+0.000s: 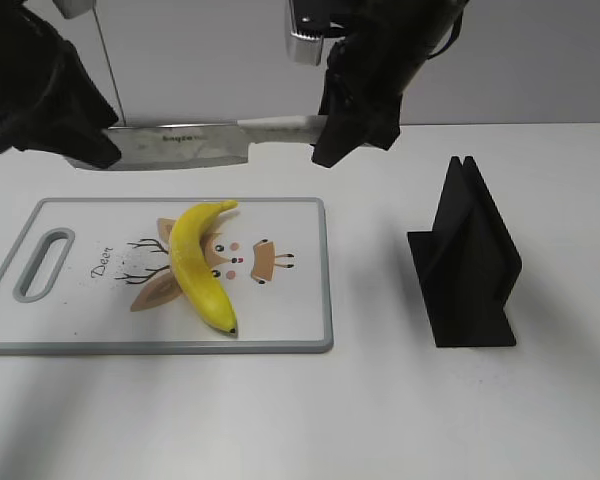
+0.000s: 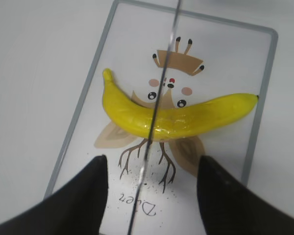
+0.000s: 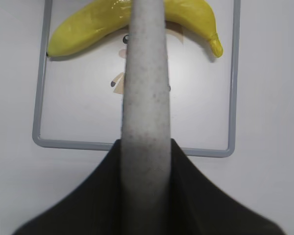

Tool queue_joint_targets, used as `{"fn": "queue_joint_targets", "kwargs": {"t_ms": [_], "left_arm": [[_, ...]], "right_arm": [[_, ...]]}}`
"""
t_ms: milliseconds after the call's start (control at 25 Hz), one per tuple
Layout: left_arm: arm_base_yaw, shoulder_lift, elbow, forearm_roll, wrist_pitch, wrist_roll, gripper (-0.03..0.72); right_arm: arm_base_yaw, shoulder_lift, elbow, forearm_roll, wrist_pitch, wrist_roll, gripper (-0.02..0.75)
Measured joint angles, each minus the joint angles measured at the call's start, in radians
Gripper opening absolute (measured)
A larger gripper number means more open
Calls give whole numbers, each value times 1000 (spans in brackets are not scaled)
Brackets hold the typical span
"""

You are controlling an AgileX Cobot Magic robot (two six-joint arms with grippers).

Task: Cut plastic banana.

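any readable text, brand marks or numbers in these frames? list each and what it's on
"Deer": brown script on the cutting board, left of the cartoon deer print, beside the handle slot; also seen upside down in the left wrist view.
Small dark print on the knife blade: too blurred to read.
Banana, black stand: no text visible.
No numbers or signs anywhere.

Left pincer (image 1: 85,150) covers the blade tip of the knife (image 1: 180,143); it does not touch the blade yet. In the right wrist view the knife handle (image 3: 144,98) hides the middle of the banana (image 3: 83,27), and the top edge cuts off the board (image 3: 137,147). Small print on the blade is unreadable.
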State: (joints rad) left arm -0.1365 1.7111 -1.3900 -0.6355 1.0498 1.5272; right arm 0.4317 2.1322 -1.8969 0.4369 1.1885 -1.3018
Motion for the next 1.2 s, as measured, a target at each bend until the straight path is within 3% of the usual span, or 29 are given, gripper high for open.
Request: {"fn": "queue_joint_targets", "kwargs": {"t_ms": [200, 360, 440, 560, 640, 1200], "left_arm": [[0, 34, -1, 38, -17, 0, 498], [0, 59, -1, 45, -24, 0, 391], [0, 62, -1, 45, -30, 0, 288], [0, 65, -1, 45, -41, 2, 61], [0, 67, -1, 44, -27, 9, 11], [-37, 193, -1, 74, -46, 15, -15]], "right_arm": [[1, 14, -3, 6, 0, 0, 183], [1, 14, -4, 7, 0, 0, 183], [1, 14, -5, 7, -1, 0, 183], [1, 14, -6, 2, -7, -5, 183], [1, 15, -6, -7, -10, -16, 183], [0, 105, -6, -29, -8, -8, 183]]}}
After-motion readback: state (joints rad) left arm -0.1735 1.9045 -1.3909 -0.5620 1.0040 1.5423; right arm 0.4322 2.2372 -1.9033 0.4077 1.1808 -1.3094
